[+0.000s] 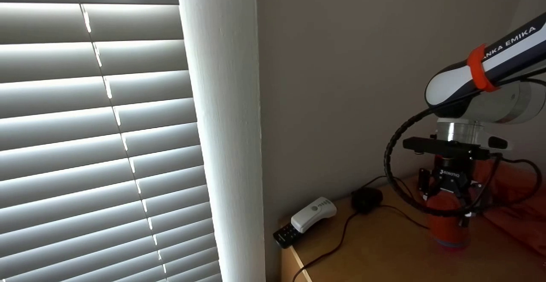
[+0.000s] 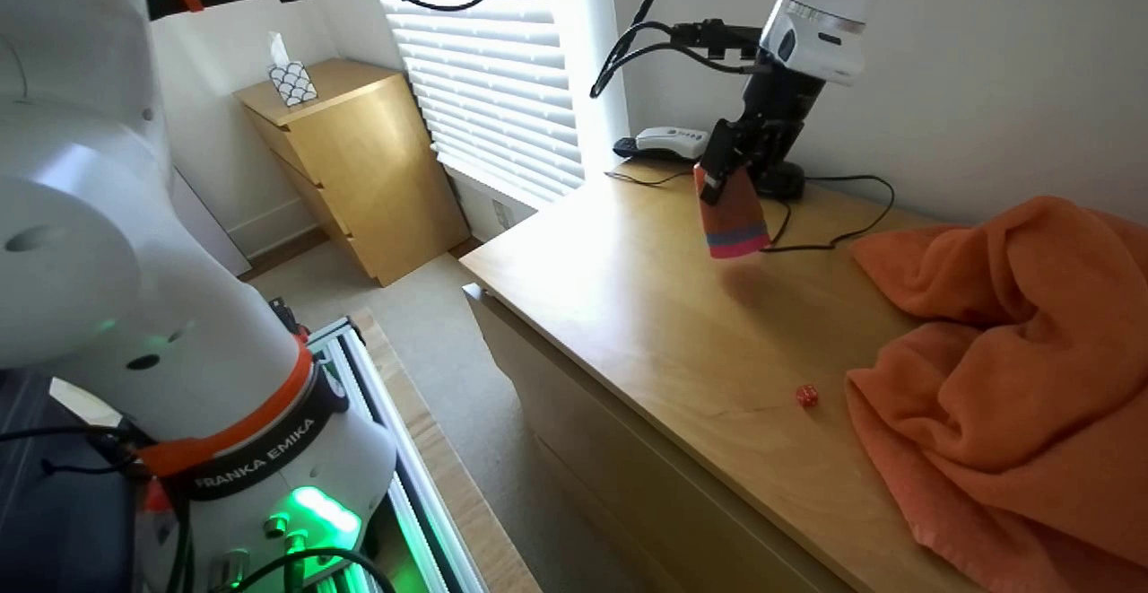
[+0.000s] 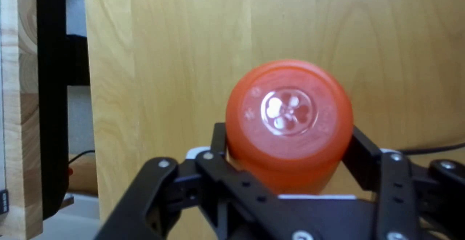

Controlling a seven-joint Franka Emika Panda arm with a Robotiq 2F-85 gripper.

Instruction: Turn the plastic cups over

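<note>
By the hand (image 3: pixel 289 142), an orange cup (image 2: pixel 735 214) is pinched bottom-up over the worktop (image 2: pixel 628 306), and it could be toppled if the grip were loosened before the rim (image 2: pixel 741 250) is set down flat.

Orange cup (image 1: pixel 448 233), mouth down, in the black claw (image 1: pixel 446 208).

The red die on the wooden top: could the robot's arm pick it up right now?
Probably not yet: the tool is holding an orange cup, which it would likely need to put down first. Otherwise the way looks free: the die lies uncovered beside the orange cloth, not touching.
</note>
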